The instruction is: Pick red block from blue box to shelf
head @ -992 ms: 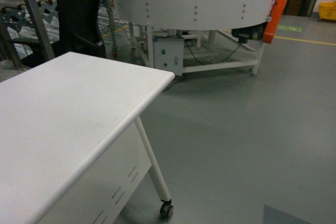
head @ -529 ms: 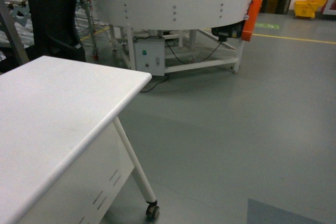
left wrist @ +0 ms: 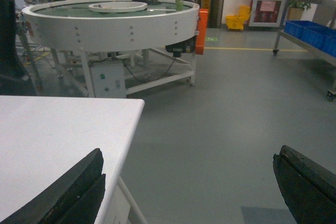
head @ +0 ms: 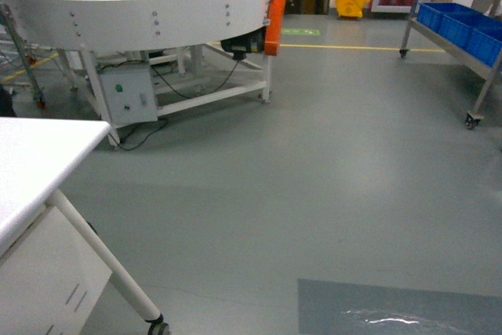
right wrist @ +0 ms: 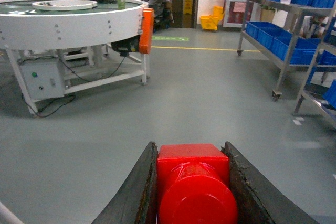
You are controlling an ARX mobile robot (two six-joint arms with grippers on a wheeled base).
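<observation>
The red block (right wrist: 193, 182), glossy with its round stud facing the camera, sits clamped between the dark fingers of my right gripper (right wrist: 190, 148), held above the grey floor. My left gripper (left wrist: 189, 153) is open with nothing between its fingers, and its left finger (left wrist: 79, 187) hangs over the white table's corner. The shelf (right wrist: 286, 40), a steel rack on castors carrying dark blue crates, stands at the right, several metres ahead; it also shows in the head view (head: 463, 41). The blue box is out of view. Neither gripper shows in the head view.
A white table (head: 39, 162) with a slanting castor leg (head: 118, 272) fills the lower left. A round white conveyor table (head: 141, 5) with an orange panel (head: 274, 7) stands ahead on the left. A yellow mop bucket (head: 353, 1) sits far back. Grey floor lies between.
The head view has swung to the right: the white table and round conveyor table have slid left, and the shelf with blue crates has come into view at the right.
</observation>
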